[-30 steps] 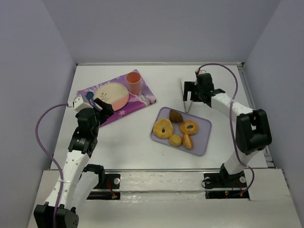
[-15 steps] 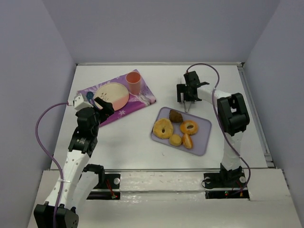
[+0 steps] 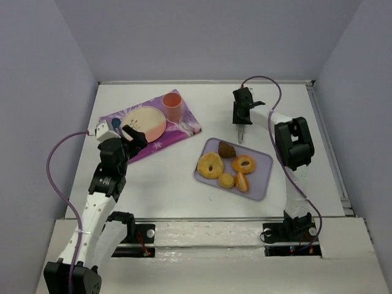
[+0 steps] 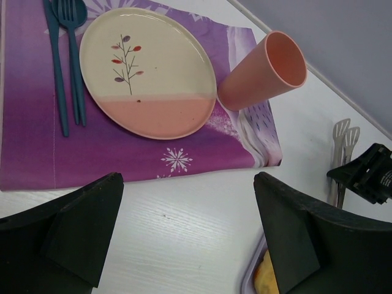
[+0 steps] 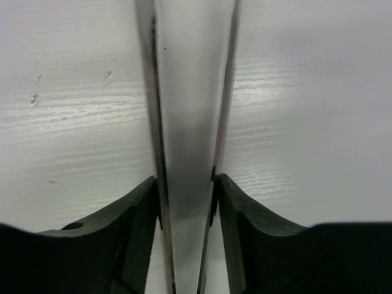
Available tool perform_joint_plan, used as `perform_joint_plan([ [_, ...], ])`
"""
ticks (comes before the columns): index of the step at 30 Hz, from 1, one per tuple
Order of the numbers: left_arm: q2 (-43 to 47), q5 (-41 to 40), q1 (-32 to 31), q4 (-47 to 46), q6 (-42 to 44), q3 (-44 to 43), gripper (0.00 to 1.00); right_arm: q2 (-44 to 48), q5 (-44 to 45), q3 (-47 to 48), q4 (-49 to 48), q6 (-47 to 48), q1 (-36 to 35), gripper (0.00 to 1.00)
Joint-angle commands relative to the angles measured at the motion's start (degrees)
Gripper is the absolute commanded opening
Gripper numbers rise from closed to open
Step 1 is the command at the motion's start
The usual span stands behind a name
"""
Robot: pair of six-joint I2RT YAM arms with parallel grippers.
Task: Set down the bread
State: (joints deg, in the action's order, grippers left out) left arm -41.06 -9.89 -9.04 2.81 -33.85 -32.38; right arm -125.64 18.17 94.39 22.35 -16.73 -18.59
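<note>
So the right end effector (image 5: 187, 182) is pinching the metal tongs (image 5: 190, 92) just past the tray (image 3: 262, 177) holding the bread (image 3: 227, 149), left end effector (image 4: 187, 184) spread wide.

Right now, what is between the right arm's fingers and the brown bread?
The tongs, held in those fingers, point their handle end toward the bread; past that end come a strip of bare table and the tray's edge. The top view shows it.
</note>
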Motion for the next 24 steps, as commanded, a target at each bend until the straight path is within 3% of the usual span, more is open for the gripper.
perform_joint_plan([
  [1, 0.9, 0.2, -0.4, -2.1, 1.0, -0.9, 0.99, -0.6, 4.1, 0.3, 3.8, 0.2, -0.3, 0.39],
  [8, 1.8, 0.7, -0.4, -2.5, 0.5, 0.1, 0.99, 15.9, 1.6, -4.6, 3.8, 5.5, -0.3, 0.29],
  [13, 1.5, 1.4, -0.4, -2.5, 0.5, 0.6, 0.99, 33.0, -3.4, -17.3, 3.6, 5.4, -0.3, 0.27],
  [17, 1.5, 2.2, -0.4, -2.4, 0.5, 0.8, 0.99, 44.6, -11.6, -28.9, 4.5, 0.7, -0.3, 0.30],
  [20, 1.8, 2.7, -0.4, -3.8, 0.5, 0.8, 0.99, 52.9, -22.4, -37.0, 4.9, -2.0, -2.4, 0.31],
  [21, 1.9, 2.9, -0.4, -3.9, 0.6, 0.7, 0.99, 55.0, -26.9, -38.3, 5.5, -2.1, -3.1, 0.32],
  [24, 2.4, 3.5, -0.4, -4.1, 0.6, 0.9, 0.99, 62.2, -29.7, -40.4, 10.9, -2.2, -5.7, 0.34],
])
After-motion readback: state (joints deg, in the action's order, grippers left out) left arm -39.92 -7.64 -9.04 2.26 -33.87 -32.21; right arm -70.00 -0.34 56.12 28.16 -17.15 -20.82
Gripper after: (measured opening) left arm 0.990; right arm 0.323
